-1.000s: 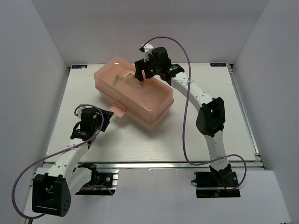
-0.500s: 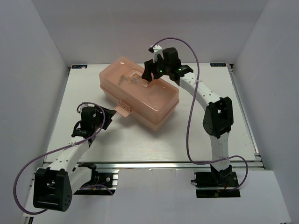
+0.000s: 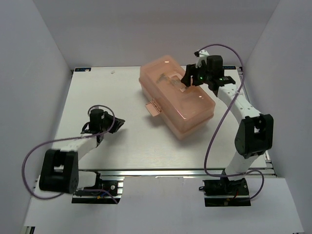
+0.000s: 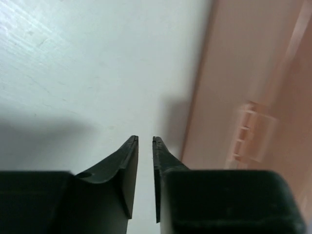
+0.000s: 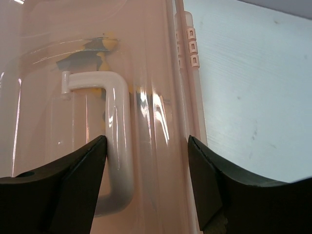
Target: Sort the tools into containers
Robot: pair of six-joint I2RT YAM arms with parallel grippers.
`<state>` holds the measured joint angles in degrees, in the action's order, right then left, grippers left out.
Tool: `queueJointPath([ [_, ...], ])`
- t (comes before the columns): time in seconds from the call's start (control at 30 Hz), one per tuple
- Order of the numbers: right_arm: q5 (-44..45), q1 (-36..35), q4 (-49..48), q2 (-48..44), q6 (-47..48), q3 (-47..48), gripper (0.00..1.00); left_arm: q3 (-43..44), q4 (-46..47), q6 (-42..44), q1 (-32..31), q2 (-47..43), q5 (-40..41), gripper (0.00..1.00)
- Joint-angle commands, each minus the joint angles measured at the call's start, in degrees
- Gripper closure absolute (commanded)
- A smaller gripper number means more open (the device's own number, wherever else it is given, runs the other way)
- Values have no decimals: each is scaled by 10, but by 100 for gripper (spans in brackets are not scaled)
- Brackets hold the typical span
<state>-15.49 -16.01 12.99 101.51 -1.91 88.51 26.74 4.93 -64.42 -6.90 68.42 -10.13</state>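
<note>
The containers are shut inside one closed salmon-pink toolbox (image 3: 190, 109) at the table's middle right. Through its lid (image 5: 48, 122) I see yellow-black pliers (image 5: 100, 48); the other tools are hidden. My right gripper (image 3: 186, 80) is low over the lid's middle, open wide (image 5: 146, 139). Its left finger stands against the white lid handle (image 5: 119, 146) and its right finger is near the hinged edge. My left gripper (image 3: 117, 122) hovers low over the table, left of the box's latch (image 3: 153, 106). Its fingers (image 4: 145, 140) are almost together, only a thin slit apart, with nothing between them.
White walls close in the table (image 3: 97, 87) on the left, back and right. The box's front wall (image 4: 253, 58) and latch (image 4: 248, 131) lie just right of my left gripper. Purple cables loop off both arms.
The toolbox slid to the right across the table together with my right gripper on its lid. My left gripper's jaws closed from wide to nearly together, and the box moved away from it.
</note>
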Motion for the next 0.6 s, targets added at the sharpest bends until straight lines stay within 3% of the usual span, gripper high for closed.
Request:
queueJointPath([
  [0.0,67,26,145,-17,-51,-83,66,39,83,7,1,106,-79,73],
  [0.2,72,53,141,-73,-129,-154,68,163,126,34,-48,303,-183,77],
  [0.43,52,78,143,-76,-145,-166,69,276,164,26,-114,398,-222,71],
  [0.57,46,80,143,-73,-145,-163,69,286,203,8,-138,419,-255,71],
])
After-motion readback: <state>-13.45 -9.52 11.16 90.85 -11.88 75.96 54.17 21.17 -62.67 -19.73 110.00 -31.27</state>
